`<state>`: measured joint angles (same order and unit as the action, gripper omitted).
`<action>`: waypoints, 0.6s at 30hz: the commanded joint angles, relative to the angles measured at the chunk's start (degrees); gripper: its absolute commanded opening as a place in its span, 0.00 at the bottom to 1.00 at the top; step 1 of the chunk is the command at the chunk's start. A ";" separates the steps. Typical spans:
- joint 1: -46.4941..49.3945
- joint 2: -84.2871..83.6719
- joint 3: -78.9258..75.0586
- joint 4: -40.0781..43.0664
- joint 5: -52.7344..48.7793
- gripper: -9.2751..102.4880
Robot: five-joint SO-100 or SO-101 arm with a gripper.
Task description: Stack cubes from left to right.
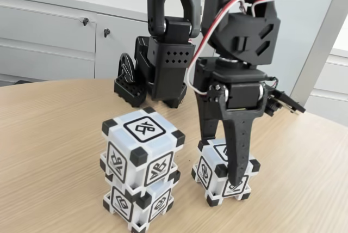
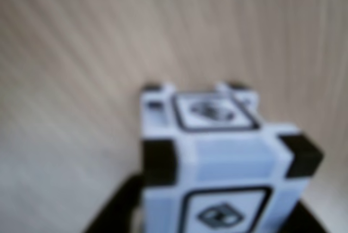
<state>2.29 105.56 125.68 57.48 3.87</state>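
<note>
In the fixed view the jaws straddle the single cube (image 1: 216, 172) on the tabletop (image 1: 49, 135), one finger (image 1: 237, 151) down its front face; whether they press it cannot be told. Just left, apart by a narrow gap, stands the two-cube stack (image 1: 140, 167), near the front edge, its base cut off. The wrist view blurs the single cube (image 2: 217, 157).

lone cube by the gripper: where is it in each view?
Fixed view: the lone cube sits lower right of centre on the wooden table, right of the two-cube stack, with a black finger in front of it.
Wrist view: it fills the lower centre-right, blurred and close.
Shared landmark: the table's wood grain around the cube.
</note>
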 commanded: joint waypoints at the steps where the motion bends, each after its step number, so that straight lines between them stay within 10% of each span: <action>1: -1.49 0.09 -1.41 -0.53 0.70 0.27; 18: -1.23 1.14 -1.41 0.26 0.35 0.19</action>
<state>1.76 106.52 125.51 57.92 4.13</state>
